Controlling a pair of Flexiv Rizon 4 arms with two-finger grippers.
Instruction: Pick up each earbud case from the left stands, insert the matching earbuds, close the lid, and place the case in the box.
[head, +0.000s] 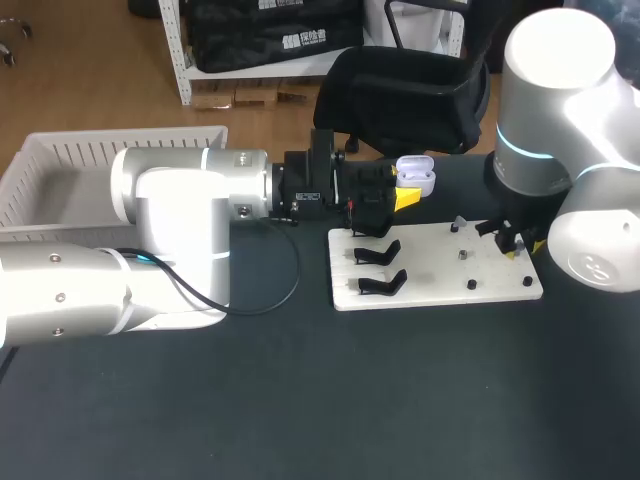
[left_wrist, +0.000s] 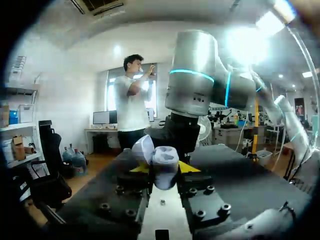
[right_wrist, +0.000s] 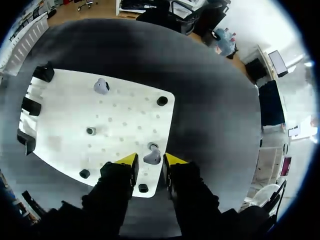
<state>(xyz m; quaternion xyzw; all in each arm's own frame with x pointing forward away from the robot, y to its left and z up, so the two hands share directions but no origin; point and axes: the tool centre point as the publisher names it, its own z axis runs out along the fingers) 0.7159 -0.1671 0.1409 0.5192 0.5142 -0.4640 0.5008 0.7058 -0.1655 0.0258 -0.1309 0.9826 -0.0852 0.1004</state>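
Note:
My left gripper (head: 407, 192) is shut on a pale lavender earbud case (head: 417, 176) and holds it above the far left corner of the white board (head: 430, 290). In the left wrist view the case (left_wrist: 165, 162) sits between the yellow tips with its lid (left_wrist: 143, 148) open. My right gripper (right_wrist: 150, 161) hangs over the board's right side, open, with its fingers on either side of a grey earbud (right_wrist: 151, 157) on its peg. A second earbud (right_wrist: 101, 86) rests further along the board (right_wrist: 125, 120). In the head view the right gripper (head: 510, 242) is partly hidden by its arm.
Three empty black stands (head: 377, 251) (head: 382, 284) line the board's left edge. Small black pegs (right_wrist: 162, 101) (right_wrist: 84, 173) dot the board. A white slatted box (head: 60, 165) stands at the far left behind my left arm. A black cable (head: 280, 290) loops on the dark table.

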